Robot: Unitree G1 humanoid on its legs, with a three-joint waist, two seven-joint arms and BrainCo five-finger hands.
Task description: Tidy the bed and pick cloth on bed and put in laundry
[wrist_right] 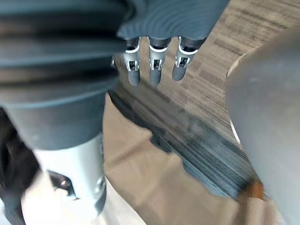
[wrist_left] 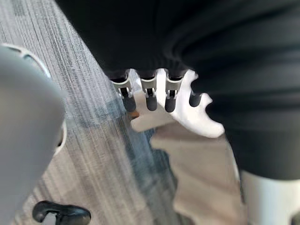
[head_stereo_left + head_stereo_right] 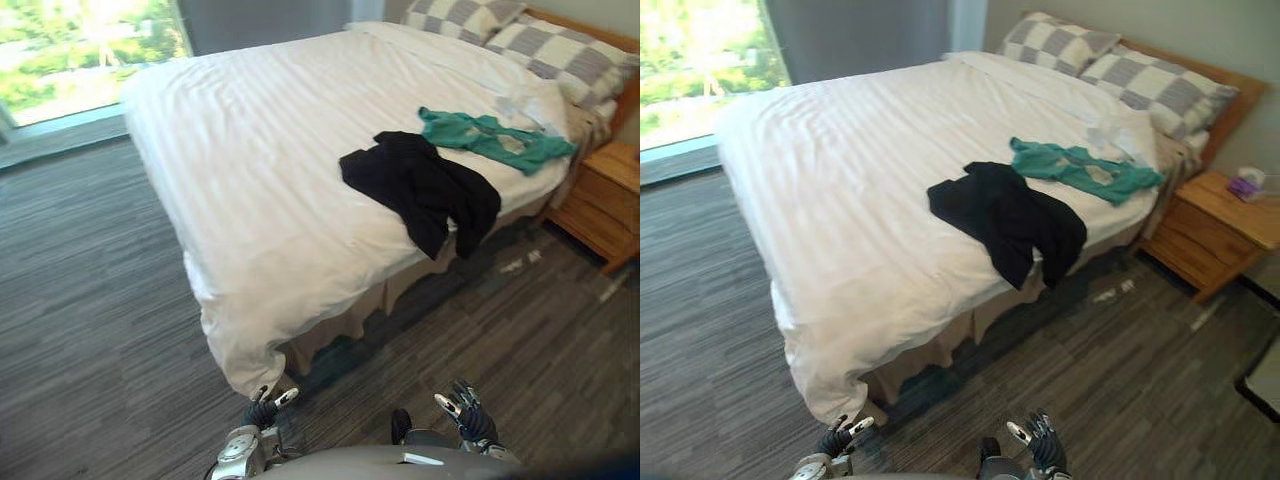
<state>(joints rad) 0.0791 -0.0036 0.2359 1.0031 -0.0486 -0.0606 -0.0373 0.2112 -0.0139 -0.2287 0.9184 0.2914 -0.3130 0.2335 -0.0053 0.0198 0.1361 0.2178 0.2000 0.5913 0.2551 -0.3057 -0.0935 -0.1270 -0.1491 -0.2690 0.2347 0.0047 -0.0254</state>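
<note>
Left robot hand (image 3: 262,405) and right robot hand (image 3: 462,410) hang released; black cloth (image 3: 425,185) stretches diagonally, tail drooping over bed (image 3: 250,150).

One bed (image 3: 250,180), one black garment (image 3: 425,185), one teal garment (image 3: 492,138), two checked pillows (image 3: 465,18), perhaps a third, one nightstand (image 3: 605,195).

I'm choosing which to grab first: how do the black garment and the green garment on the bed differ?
The black garment is dark and bunched; the green garment is teal and spread flatter. The black garment hangs partly over the side edge of the bed; the green garment lies on top. The green garment sits nearer the pillows, the black garment nearer the foot. Both rest on the white cover, side by side.
</note>
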